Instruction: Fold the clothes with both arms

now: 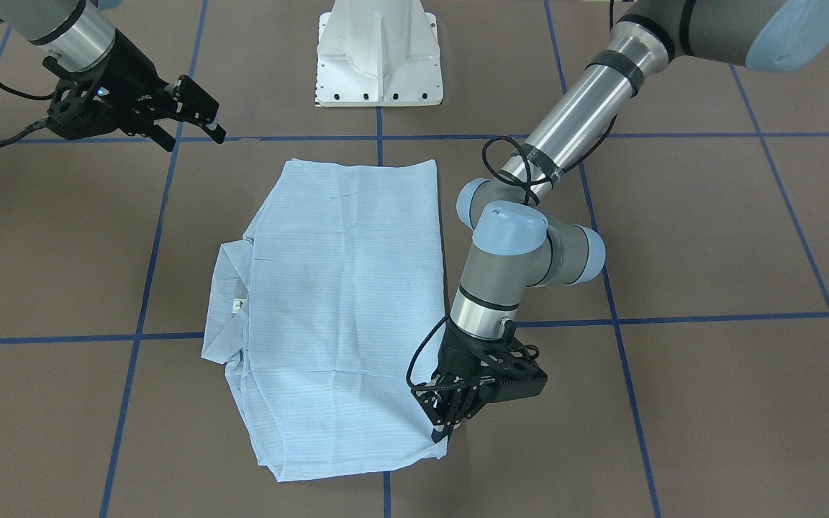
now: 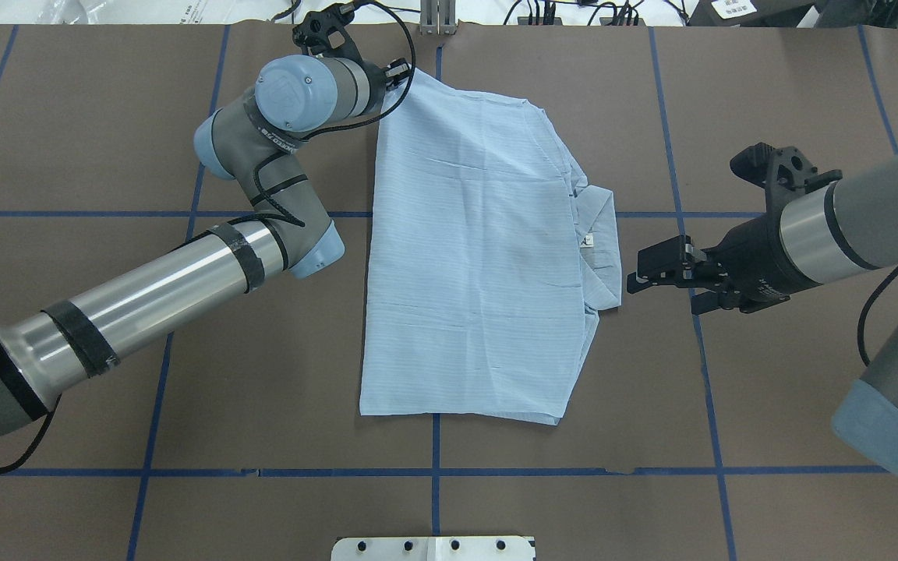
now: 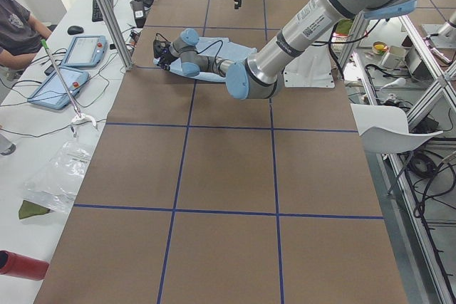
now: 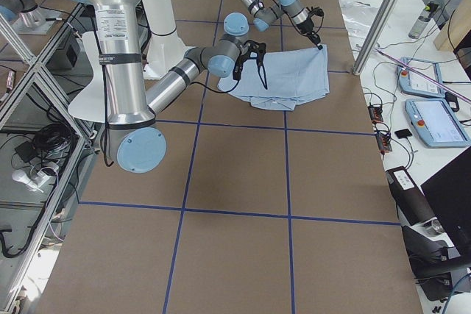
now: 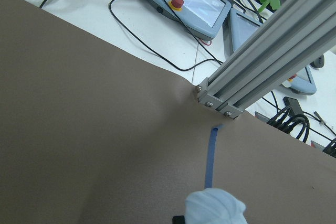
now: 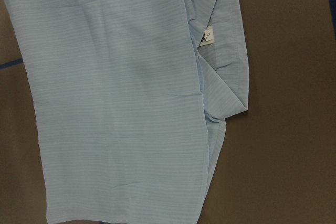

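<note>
While my left claw (image 1: 449,429) pinches far corner of shirt (image 1: 342,288), right claw (image 1: 196,140) hangs spread, empty, near collar (image 1: 231,288). Shirt lies folded flat, middle of tabletop (image 1: 709,252). Thin, limp, light cloth (likely slides, sags); best grab edges or corners, both layers, not middle.

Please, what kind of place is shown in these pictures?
Most likely a robotics laboratory. The table carries a blue tape grid, the left gripper pinches a corner of the striped shirt, and teach pendants, one with a red stop button, lie on a side bench by aluminium framing.
</note>
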You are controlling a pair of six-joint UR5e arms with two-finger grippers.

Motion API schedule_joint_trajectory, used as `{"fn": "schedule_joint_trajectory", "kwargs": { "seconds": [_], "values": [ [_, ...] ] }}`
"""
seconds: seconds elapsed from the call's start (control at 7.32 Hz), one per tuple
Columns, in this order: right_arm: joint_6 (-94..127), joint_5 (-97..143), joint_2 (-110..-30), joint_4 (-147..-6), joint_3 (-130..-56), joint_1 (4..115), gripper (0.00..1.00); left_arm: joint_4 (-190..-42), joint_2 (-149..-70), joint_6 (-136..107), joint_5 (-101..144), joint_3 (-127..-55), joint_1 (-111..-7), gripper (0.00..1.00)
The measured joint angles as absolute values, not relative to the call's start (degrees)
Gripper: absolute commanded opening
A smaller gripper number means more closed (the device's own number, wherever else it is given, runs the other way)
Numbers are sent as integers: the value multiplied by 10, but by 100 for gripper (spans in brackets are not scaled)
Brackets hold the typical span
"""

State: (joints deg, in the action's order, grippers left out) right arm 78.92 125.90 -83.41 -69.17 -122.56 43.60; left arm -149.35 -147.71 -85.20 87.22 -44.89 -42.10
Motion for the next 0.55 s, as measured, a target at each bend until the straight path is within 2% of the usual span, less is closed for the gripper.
{"fn": "schedule_joint_trajectory", "kwargs": {
  "seconds": [0.14, 0.55],
  "values": [
    [789, 1255, -834, -692, -1225, 435, 100, -1496, -1477, -850, 871, -447, -421, 100],
    [787, 1249, -833, -692, -1222, 435, 100, -1493, -1476, -848, 875, -455, -423, 100]
  ]
}}
